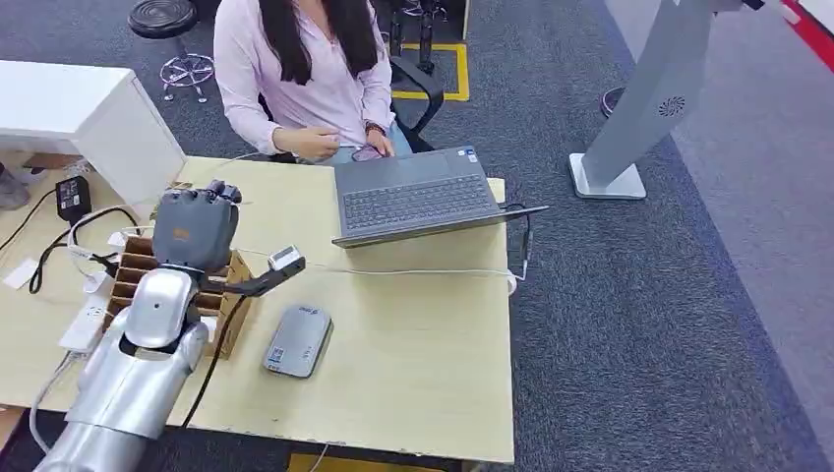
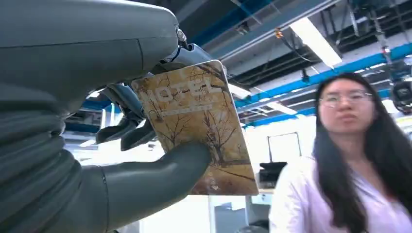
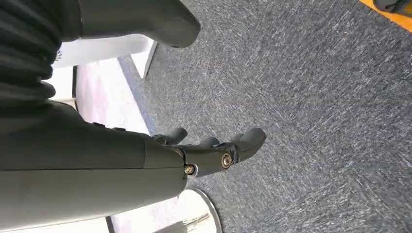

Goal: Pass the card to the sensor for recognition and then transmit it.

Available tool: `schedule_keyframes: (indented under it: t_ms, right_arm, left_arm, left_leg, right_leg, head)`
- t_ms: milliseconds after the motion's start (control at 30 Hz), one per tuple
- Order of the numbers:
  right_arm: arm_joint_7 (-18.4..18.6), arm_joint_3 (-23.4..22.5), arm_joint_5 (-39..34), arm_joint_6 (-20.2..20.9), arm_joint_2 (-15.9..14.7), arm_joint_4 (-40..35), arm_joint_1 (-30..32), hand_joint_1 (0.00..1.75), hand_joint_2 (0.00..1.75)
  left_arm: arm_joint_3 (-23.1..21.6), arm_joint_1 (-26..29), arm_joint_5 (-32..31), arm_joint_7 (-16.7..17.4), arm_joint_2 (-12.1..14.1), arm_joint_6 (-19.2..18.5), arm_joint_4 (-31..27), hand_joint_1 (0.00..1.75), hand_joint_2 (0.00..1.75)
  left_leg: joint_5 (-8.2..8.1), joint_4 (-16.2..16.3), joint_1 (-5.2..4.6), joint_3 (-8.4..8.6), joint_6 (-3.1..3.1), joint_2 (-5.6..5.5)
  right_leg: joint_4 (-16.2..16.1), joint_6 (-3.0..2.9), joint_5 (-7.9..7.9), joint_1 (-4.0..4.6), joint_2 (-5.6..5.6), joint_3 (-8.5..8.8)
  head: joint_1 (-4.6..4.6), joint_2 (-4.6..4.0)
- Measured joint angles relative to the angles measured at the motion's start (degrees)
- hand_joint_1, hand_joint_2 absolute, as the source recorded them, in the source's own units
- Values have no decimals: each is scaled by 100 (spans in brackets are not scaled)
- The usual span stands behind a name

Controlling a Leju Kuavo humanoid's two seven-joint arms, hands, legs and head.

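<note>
A brown card (image 2: 204,121) printed with bare trees and the word HOTEL is pinched between the thumb and fingers of my left hand (image 2: 145,179). That left hand (image 1: 197,228) is raised above the left part of the wooden table (image 1: 423,344), over a wooden slotted card box (image 1: 133,270). The grey flat sensor pad (image 1: 298,341) lies on the table, nearer the front edge and to the right of the hand. My right hand (image 3: 214,150) hangs over grey carpet with its fingers apart and nothing in it.
A person (image 1: 305,69) in a pink shirt sits across the table behind an open laptop (image 1: 413,197). A white cable (image 1: 423,272) runs across the tabletop. Chargers and a power strip (image 1: 84,324) lie at the left. A white cabinet (image 1: 89,108) stands at the back left.
</note>
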Motion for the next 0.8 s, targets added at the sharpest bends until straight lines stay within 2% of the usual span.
schedule_keyframes:
  t_ms: [267,600,633,800]
  right_arm:
    - [-42,26,15,75,0,0,-9,0,175]
    - [-33,28,11,61,0,0,-15,0,175]
    - [-35,26,13,68,0,0,-15,0,175]
    - [-40,26,11,70,0,0,-17,0,175]
  left_arm:
    - [389,-315,2,-48,59,177,481,175,175]
    - [668,-298,9,-287,59,315,706,175,175]
    - [673,-276,22,-344,59,363,706,0,175]
    - [679,-69,37,-522,39,448,553,0,175]
  left_leg:
    - [1,0,0,-1,0,-1]
    - [1,0,0,-1,0,-2]
    - [1,0,0,-1,0,-2]
    - [1,0,-1,-1,0,-1]
  right_leg:
    - [0,0,0,0,-2,1]
    - [0,0,0,0,-2,1]
    - [0,0,0,0,-2,1]
    - [-1,0,0,-1,-2,1]
  head:
    - [0,0]
    - [0,0]
    - [2,0]
    - [0,0]
